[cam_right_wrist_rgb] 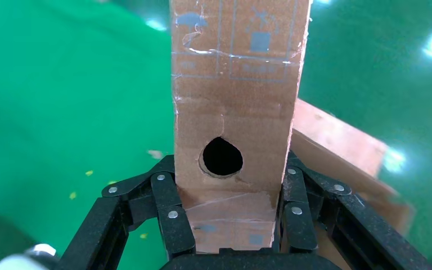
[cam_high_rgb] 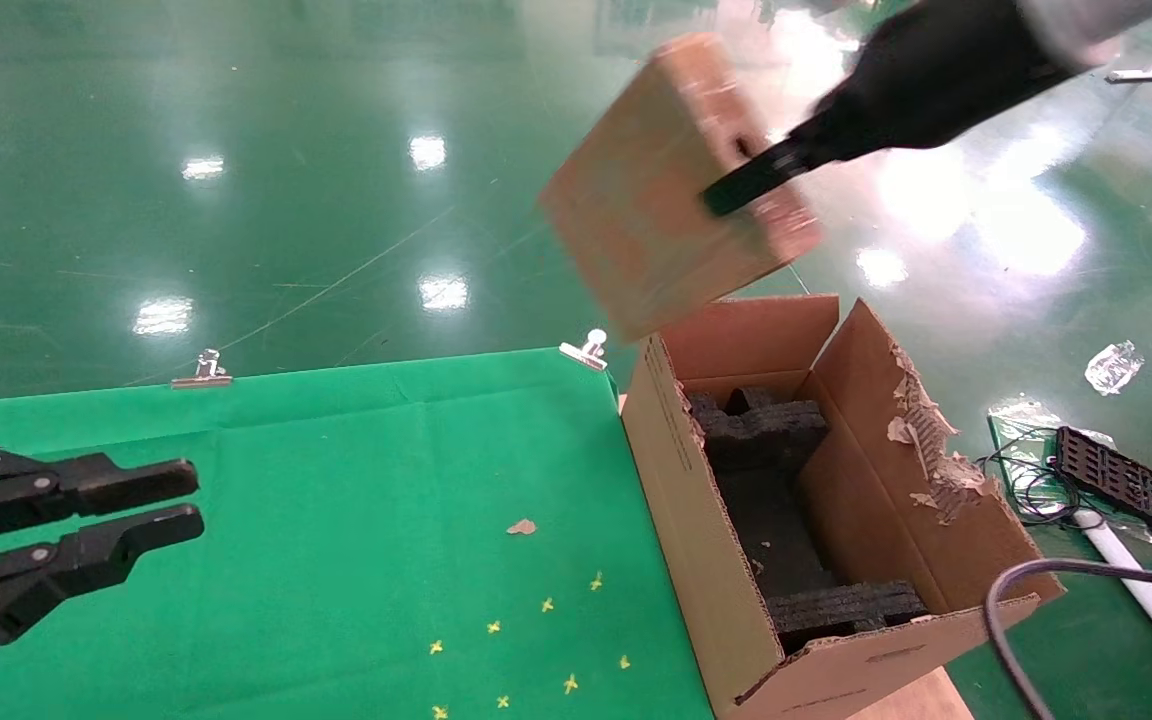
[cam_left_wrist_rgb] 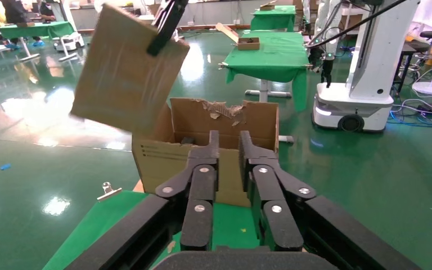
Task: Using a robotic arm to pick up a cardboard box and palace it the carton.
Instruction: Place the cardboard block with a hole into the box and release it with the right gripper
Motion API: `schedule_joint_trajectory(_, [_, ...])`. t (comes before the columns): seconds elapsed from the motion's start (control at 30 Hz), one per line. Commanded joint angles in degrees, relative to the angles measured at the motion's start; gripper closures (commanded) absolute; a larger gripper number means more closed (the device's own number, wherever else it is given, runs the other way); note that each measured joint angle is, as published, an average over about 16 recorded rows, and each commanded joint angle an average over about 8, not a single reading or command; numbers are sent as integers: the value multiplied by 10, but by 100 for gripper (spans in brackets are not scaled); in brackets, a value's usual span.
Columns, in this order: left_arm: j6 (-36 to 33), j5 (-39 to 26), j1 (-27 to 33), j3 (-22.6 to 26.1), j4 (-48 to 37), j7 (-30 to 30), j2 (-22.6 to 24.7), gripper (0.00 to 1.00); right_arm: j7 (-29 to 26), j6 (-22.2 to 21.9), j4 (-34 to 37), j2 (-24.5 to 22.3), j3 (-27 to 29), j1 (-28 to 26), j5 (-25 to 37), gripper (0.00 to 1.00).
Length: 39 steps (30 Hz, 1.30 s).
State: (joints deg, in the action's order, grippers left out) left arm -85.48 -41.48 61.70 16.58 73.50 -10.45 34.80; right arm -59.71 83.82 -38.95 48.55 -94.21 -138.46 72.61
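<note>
The cardboard box (cam_high_rgb: 671, 190) hangs in the air, tilted, above and slightly beyond the far end of the carton (cam_high_rgb: 806, 520), clear of its flaps. The right pincer (cam_high_rgb: 751, 180) is clamped on it: in the right wrist view the fingers (cam_right_wrist_rgb: 171, 211) press both broad faces, with the narrow side and its round hole (cam_right_wrist_rgb: 221, 156) facing the camera. The robotic arm (cam_high_rgb: 946, 65) reaches in from the upper right.

Judged step: carrying the box over the carton for lowering. To do it well, the box likely needs bringing back toward the robot until it sits over the open well between the two black foam inserts (cam_high_rgb: 766, 430), then levelling or aligning with the carton's long axis before descent. The torn right flap (cam_high_rgb: 921, 440) stands up and leans outward; a tilted box corner could catch on it or on the foam. Release should wait until the box is low inside.

The left pincer (cam_high_rgb: 151, 505) rests idle over the green tabletop (cam_high_rgb: 336, 480), its fingers slightly apart, holding nothing.

Markings: taped printed symbols in blue-grey on the box's narrow side (cam_right_wrist_rgb: 236, 39), resembling handling pictograms, not legible. Dark printed lines on the carton's near wall (cam_left_wrist_rgb: 152, 151) are too small to read. No brand is discernible.
</note>
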Motion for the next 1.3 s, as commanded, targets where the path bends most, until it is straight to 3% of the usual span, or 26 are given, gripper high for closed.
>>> schedule_joint_trajectory(0.03, [0,0,0,0,0,0,0,100,1,-5,17,-15,1,-18,10,100])
schedule_joint_trajectory(0.23, [0,0,0,0,0,0,0,100,-10,9,87,-26,-23,-8,45,100])
schedule_joint_trajectory(0.27, [0,0,0,0,0,0,0,94,-12,11,99,-26,-28,-2,49,100])
schedule_joint_trajectory(0.5, [0,0,0,1,0,0,0,7,-17,18,186,-15,-51,52,68,100])
schedule_joint_trajectory(0.53, [0,0,0,1,0,0,0,0,-16,18,197,-13,-53,60,70,100])
schedule_joint_trajectory(0.87, [0,1,0,1,0,0,0,0,5,5,283,16,-67,127,82,100])
schedule_joint_trajectory(1.3, [1,1,0,1,0,1,-1,0,13,-28,345,51,-72,199,87,100])
